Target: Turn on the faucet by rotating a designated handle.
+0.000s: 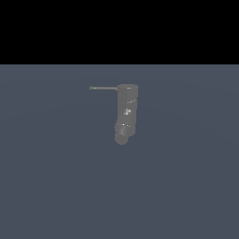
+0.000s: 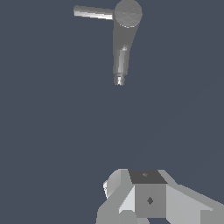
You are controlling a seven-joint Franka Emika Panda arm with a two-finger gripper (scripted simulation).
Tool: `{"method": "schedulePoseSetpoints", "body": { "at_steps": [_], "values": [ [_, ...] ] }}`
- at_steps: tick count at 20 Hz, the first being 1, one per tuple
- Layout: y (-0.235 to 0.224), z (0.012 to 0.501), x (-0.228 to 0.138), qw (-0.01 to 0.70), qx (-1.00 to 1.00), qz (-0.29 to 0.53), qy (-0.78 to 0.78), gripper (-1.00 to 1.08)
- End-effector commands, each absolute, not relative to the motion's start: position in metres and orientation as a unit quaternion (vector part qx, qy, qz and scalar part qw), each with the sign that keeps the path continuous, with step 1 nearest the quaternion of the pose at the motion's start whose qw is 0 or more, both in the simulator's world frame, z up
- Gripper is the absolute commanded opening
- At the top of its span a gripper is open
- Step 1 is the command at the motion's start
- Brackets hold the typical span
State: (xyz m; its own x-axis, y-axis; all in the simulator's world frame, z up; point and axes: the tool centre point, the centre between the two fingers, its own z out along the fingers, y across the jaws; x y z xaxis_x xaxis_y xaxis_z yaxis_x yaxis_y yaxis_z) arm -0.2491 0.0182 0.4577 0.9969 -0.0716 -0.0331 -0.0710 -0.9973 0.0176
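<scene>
The faucet point(image 1: 126, 114) stands by itself on the flat blue-grey surface point(image 1: 56, 186). In the exterior view it is a dull grey post with a short round spout point(image 1: 122, 136) at its low end. There are small pale specks on its side. The handle point(image 1: 103, 87) is a thin grey rod. It sticks out sideways from the top of the faucet, toward the exterior view's left. It looks level, not tipped up or down.

The exterior view shows no robot arm at all. Only the faucet and the surface can be seen there, with a black band behind the surface.

The wrist view looks down on the faucet point(image 2: 124, 33) from above. Here the top is a round cap, and the handle point(image 2: 93, 12) comes off the side of that cap. The spout point(image 2: 120, 65) reaches out from under the cap, in a different way from the handle. This view also shows part of the end effector point(image 2: 144, 199), a pale grey blocky shape with a dark patch on top. It is well apart from the faucet and touches nothing. Bare surface point(image 2: 52, 131) lies between the two. Its fingertips are cut off by the edge of the picture, so I cannot tell if it is wide or narrow.

No words, labels or brand marks can be read on anything.
</scene>
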Motion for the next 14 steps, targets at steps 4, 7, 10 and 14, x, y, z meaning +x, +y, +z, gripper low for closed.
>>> {"method": "schedulePoseSetpoints", "body": {
  "at_steps": [4,7,10,14],
  "values": [
    [0.038,0.443,-0.238,0.007,0.997,-0.017,-0.081,-1.0],
    [0.05,0.433,-0.229,0.007,0.994,-0.016,-0.111,-1.0],
    [0.062,0.423,-0.219,0.006,0.99,-0.016,-0.142,-1.0],
    [0.078,0.41,-0.204,0.005,0.983,-0.015,-0.183,-1.0]
  ]
}}
